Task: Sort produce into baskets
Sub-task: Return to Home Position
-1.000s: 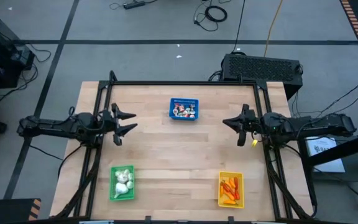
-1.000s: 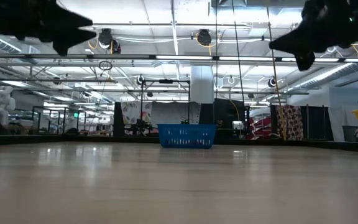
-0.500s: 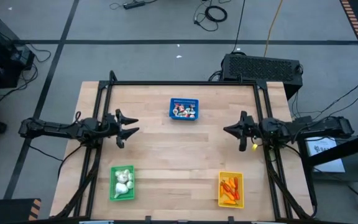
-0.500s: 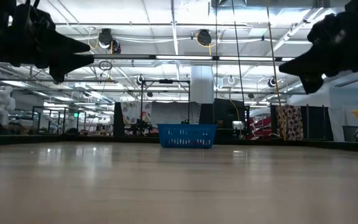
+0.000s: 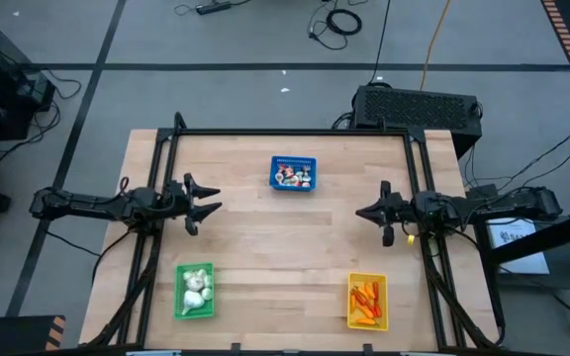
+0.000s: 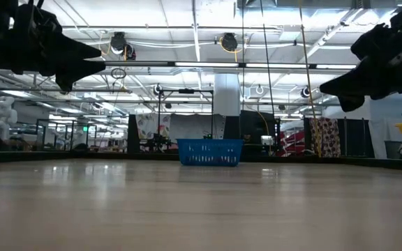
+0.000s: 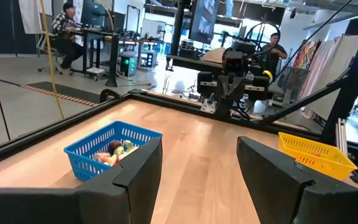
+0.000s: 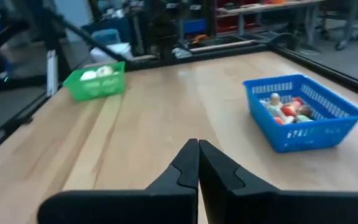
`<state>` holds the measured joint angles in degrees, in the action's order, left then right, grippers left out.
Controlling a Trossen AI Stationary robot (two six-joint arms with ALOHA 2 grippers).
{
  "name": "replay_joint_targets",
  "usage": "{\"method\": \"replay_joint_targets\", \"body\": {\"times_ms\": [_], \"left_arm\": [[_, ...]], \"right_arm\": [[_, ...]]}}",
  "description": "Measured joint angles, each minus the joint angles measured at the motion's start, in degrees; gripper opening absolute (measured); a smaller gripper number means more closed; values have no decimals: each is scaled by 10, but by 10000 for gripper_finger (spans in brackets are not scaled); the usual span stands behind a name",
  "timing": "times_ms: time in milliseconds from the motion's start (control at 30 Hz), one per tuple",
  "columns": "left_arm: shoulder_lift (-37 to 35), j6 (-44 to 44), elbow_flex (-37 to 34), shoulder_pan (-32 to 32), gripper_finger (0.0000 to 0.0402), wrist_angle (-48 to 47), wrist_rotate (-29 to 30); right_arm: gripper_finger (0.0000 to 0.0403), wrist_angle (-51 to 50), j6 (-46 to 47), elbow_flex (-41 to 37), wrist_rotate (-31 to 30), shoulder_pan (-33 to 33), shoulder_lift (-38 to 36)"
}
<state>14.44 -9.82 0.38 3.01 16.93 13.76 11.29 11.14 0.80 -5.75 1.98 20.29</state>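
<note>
While both dark arms hang above a pale wooden table (image 5: 285,247), three small baskets stand on it with toy produce inside.

The left gripper (image 5: 216,199) is near the table's left edge, raised off the surface. Its two fingers (image 7: 138,168) are partly open and grip nothing. The right gripper (image 5: 359,211) is opposite it near the right edge, also raised. Its fingers (image 8: 188,165) are pressed together tip to tip, with nothing between them. The two grippers point toward each other across the middle of the table, well apart.

The blue basket (image 5: 293,159), with perforated sides, stands at the middle of the table's back half, between the two arms. It holds small white-and-red round pieces (image 5: 293,177). The green basket (image 5: 178,292) is near the front left corner and holds white garlic-like bulbs (image 5: 195,290). The yellow basket (image 5: 384,302) is near the front right corner and holds orange and red sticks (image 5: 366,300).

From table height, both grippers show high above the surface — the blue basket stands far back at centre. In the room beyond, a person (image 7: 64,31) sits at a desk.
</note>
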Motion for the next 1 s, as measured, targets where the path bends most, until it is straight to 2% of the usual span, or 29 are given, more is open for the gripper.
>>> {"method": "replay_joint_targets", "body": {"times_ms": [133, 300, 1000], "left_arm": [[0, 0, 0, 0, 215, -7, 8], [0, -2, 0, 0, 215, -28, 27], [1, -3, -1, 0, 215, -30, 27]], "right_arm": [[0, -15, -36, 0, 31, 0, -5], [0, -36, -43, 0, 29, 0, -4], [0, -34, -43, 0, 29, 0, -4]]}}
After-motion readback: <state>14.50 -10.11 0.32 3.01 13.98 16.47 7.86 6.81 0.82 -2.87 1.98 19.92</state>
